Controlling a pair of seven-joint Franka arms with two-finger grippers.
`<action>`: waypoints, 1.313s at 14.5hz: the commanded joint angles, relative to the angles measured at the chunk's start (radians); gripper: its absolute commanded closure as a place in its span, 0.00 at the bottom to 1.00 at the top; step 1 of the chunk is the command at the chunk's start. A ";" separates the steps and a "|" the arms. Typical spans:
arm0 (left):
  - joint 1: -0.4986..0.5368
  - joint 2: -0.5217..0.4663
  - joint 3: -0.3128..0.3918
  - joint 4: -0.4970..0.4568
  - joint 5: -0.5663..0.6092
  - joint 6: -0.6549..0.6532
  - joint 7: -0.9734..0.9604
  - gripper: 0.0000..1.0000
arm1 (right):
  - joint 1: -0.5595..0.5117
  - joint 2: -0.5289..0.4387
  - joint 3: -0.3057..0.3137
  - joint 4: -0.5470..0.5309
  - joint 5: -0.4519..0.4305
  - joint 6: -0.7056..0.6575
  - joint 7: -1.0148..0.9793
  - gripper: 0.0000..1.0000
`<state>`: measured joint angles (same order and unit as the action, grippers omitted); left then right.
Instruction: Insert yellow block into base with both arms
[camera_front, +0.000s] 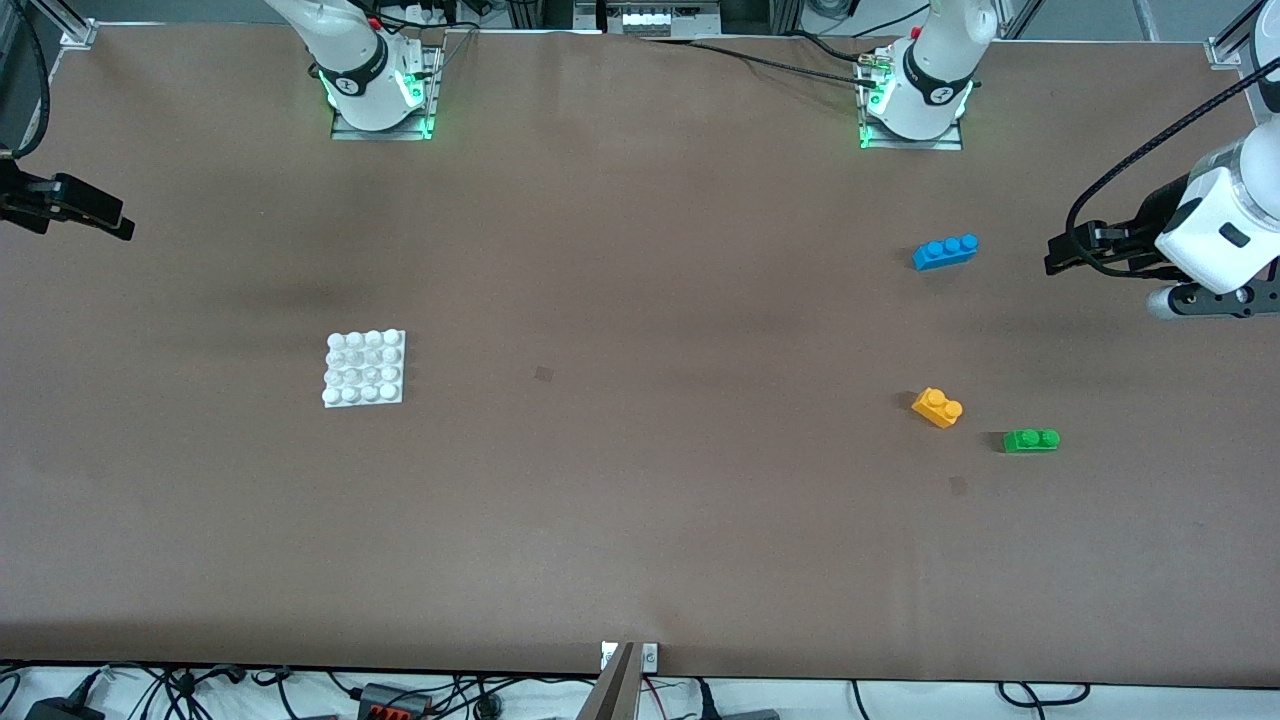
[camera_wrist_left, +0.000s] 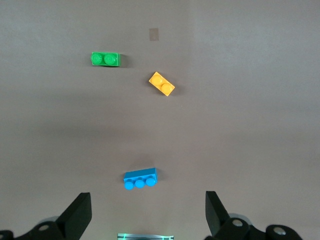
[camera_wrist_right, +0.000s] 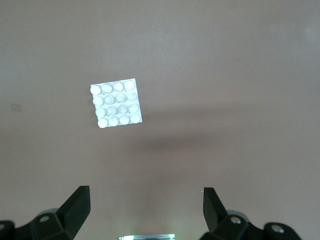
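Note:
The yellow block lies flat on the brown table toward the left arm's end, studs up; it also shows in the left wrist view. The white base lies toward the right arm's end and shows in the right wrist view. My left gripper hangs open and empty over the table's left-arm end, apart from the block; its jaws stand wide. My right gripper hangs open and empty over the table's right-arm end, apart from the base; its fingers are spread.
A green two-stud brick lies beside the yellow block, slightly nearer the front camera. A blue three-stud brick lies farther from the camera, close to the left gripper; it also shows in the left wrist view. Cables run along the table's edges.

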<state>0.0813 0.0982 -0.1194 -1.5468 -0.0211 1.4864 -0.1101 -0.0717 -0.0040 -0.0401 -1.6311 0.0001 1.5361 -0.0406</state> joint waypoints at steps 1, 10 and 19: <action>0.006 -0.015 0.000 -0.013 -0.017 -0.006 0.032 0.00 | 0.020 -0.010 -0.012 -0.012 0.023 0.001 0.015 0.00; 0.006 -0.015 0.001 -0.013 -0.017 -0.006 0.032 0.00 | 0.021 -0.001 -0.006 0.002 0.021 0.003 -0.010 0.00; 0.006 -0.015 0.001 -0.013 -0.017 -0.006 0.032 0.00 | 0.038 0.009 0.000 0.003 0.021 -0.091 0.005 0.00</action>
<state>0.0813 0.0982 -0.1194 -1.5468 -0.0211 1.4864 -0.1024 -0.0406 0.0068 -0.0380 -1.6330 0.0086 1.4815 -0.0435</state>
